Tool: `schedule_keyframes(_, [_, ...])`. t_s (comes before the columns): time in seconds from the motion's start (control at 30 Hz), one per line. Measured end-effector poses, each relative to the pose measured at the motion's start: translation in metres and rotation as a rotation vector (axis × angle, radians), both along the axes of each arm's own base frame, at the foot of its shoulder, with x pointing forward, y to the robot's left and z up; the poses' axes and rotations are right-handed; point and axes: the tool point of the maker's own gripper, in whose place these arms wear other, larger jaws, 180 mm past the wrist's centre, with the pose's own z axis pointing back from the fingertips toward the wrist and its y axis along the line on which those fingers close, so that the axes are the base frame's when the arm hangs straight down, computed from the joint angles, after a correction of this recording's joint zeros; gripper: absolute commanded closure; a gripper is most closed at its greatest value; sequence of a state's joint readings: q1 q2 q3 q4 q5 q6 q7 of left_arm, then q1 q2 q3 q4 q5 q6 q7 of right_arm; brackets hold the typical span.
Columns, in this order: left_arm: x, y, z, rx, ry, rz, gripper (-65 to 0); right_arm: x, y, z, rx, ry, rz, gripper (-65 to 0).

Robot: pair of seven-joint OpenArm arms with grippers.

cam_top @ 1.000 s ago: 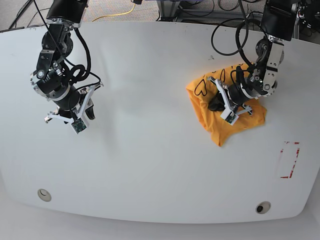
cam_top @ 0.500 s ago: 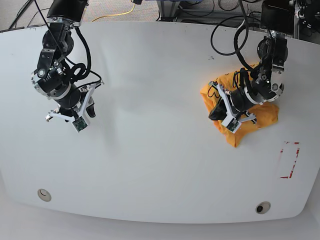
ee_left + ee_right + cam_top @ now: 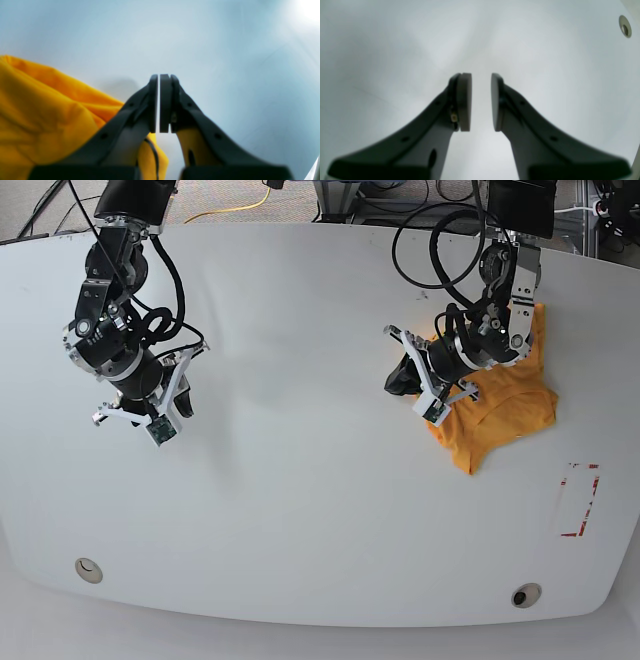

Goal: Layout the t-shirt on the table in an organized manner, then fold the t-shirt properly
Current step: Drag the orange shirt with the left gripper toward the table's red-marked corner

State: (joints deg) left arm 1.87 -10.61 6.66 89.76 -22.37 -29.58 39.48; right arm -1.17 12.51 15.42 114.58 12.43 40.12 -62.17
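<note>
The orange-yellow soft cotton t-shirt point(image 3: 505, 405) lies bunched in a crumpled heap at the right side of the base view, on the large white smooth table point(image 3: 300, 510), with a pointed corner hanging down toward the lower right of the frame. In the left wrist view the same cloth point(image 3: 45, 120) fills the lower left corner, folded on itself in soft ridges.

The left gripper point(image 3: 400, 377) sits at the shirt's left edge, over bare tabletop just beside the cloth. Up close, the left gripper's point(image 3: 159, 103) black fingers are pressed together with only a hairline slit between the pads, and nothing is caught there.

The right gripper point(image 3: 170, 402) hangs well apart from the shirt, at the left of the base view. Its fingers point(image 3: 465, 102) stand slightly apart with bare white table showing through the gap. A round grommet point(image 3: 625, 26) sits at the upper right of that view.

A red-tape rectangle outline point(image 3: 580, 500) marks the table below and right of the shirt.
</note>
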Motion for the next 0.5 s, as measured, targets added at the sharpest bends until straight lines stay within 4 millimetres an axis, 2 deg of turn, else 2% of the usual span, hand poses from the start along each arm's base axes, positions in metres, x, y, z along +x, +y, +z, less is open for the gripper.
schedule_keyframes(0.13, [-0.002,0.015,-0.007,0.011,0.021,0.027,0.0,0.0,0.0,0.0,-0.001,0.001,-0.001,-12.4])
schedule_keyframes(0.33, [-0.007,0.065,-0.013,0.061,0.032,0.122,0.0,0.0,0.0,0.0,0.0,0.001,-0.001,-12.4])
schedule_keyframes(0.5, [-0.022,0.104,-0.021,0.134,0.062,0.157,0.0,-0.001,-0.001,-0.001,-0.001,0.003,-0.004,-12.4])
